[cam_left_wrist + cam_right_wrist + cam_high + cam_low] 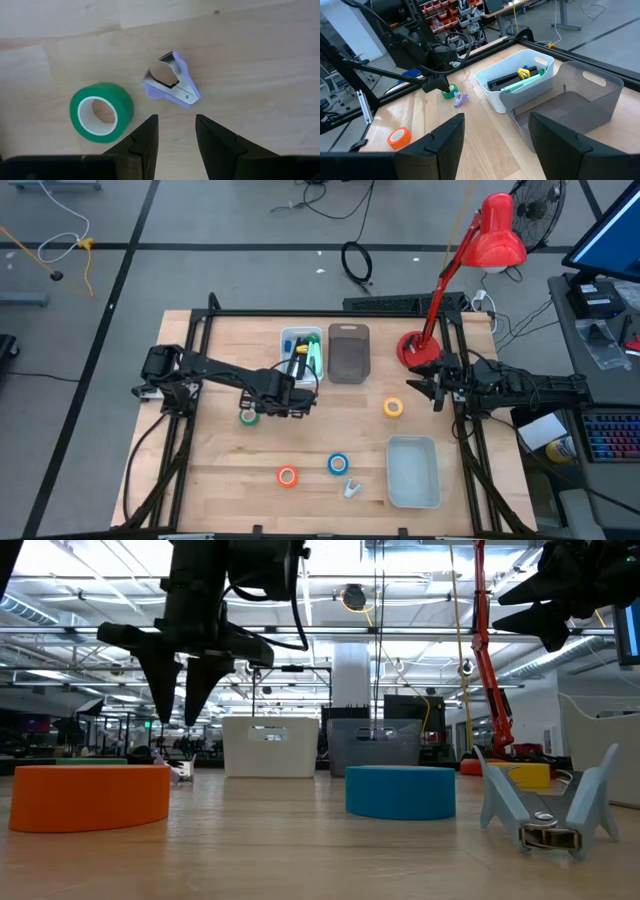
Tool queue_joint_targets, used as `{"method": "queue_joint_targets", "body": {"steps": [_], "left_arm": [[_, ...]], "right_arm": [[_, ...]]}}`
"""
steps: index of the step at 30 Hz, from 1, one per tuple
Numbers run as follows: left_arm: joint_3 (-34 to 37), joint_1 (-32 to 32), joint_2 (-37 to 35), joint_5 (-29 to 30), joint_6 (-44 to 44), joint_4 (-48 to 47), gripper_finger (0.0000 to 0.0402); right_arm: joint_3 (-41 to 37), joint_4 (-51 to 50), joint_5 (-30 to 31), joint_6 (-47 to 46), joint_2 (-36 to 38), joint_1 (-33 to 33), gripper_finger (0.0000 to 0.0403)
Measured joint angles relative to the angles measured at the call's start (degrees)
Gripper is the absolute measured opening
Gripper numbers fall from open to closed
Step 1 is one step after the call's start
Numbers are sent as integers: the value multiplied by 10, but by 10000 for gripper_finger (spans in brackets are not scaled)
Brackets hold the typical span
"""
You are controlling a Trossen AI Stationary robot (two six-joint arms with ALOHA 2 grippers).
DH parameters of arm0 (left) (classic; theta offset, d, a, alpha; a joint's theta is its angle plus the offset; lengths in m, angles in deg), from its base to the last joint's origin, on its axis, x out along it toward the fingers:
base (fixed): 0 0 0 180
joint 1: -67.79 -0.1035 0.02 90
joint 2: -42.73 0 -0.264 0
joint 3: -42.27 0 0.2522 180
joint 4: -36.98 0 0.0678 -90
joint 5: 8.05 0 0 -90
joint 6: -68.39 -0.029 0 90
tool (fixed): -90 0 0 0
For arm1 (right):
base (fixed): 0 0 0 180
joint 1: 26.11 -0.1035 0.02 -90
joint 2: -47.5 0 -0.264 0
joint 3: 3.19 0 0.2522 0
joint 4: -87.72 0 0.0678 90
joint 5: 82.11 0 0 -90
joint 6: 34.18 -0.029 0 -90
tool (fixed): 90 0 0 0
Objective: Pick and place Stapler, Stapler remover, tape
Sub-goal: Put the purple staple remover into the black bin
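Left hand (175, 135) hovers part-open, empty, over purple staple remover (171, 80); green tape (101, 111) at its 8 o'clock on counter (260, 60). Remover prob. light, slick; pinch its flanks.

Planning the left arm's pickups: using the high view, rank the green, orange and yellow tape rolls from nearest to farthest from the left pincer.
1. Green tape: right beside the left pincer, under that arm's tip.
2. Orange tape: nearer the table's front edge, below the pincer in the picture.
3. Yellow tape: across the table, close to the waiting right pincer.
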Motion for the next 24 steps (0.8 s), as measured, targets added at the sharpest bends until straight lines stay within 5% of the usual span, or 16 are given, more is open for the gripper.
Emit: {"method": "queue_joint_targets", "body": {"steps": [24], "left_arm": [[49,7,-1,39,216,65,131]], "right_arm": [[0,0,0,0,0,0,212]]}}
